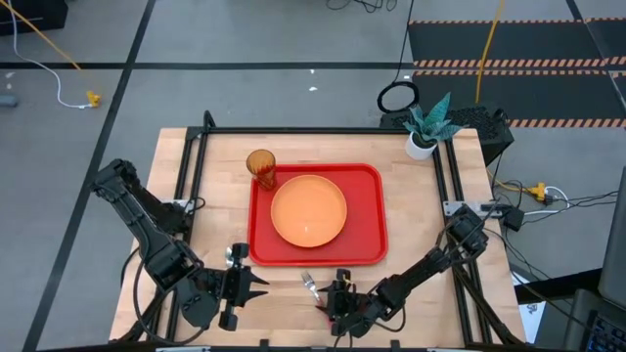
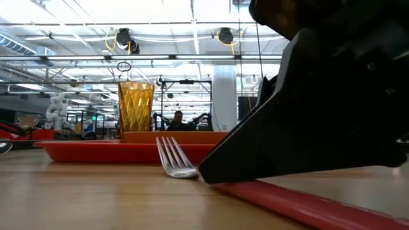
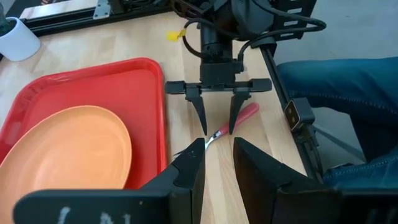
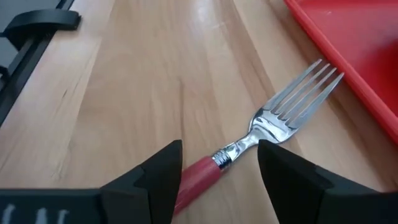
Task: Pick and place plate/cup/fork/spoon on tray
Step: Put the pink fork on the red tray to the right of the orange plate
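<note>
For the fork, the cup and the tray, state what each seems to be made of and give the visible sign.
Fork: shiny metal tines that mirror the light, with a matte pinkish-red handle, probably plastic.
Cup: translucent amber plastic, most likely; light passes through its faceted wall.
Tray: smooth red plastic by the look, with a soft sheen and a moulded raised rim.

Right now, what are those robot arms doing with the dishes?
The right gripper hangs open over the fork, which lies on the table just beside the red tray, its fingers either side of the pinkish handle. The orange plate and the cup already sit on the tray. The left gripper waits nearby, holding nothing.
</note>
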Robot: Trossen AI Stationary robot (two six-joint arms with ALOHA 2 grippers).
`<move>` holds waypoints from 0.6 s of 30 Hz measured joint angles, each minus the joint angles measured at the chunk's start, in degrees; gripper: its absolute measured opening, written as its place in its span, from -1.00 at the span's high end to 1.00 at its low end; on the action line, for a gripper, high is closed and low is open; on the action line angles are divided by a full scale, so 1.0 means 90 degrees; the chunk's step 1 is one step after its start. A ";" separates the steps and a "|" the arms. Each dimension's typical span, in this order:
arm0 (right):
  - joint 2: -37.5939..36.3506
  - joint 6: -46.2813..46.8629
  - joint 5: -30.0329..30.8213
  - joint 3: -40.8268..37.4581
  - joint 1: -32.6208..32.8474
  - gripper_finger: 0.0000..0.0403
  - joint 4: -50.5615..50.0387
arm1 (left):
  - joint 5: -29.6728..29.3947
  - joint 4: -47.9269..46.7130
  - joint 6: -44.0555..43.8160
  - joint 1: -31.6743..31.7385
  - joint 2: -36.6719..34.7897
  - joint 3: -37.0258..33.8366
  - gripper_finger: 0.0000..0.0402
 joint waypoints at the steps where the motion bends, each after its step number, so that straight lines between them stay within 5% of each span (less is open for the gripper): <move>1: 0.0006 0.0054 0.0029 0.0000 0.0000 -0.01 -0.0009 | 0.0000 -0.0002 0.0002 0.0001 0.0000 0.0000 0.56; 18: -0.0416 0.1139 -0.0591 -0.0002 -0.0090 0.43 -0.1317 | -0.0002 -0.0009 0.0004 0.0001 0.0000 0.0000 0.56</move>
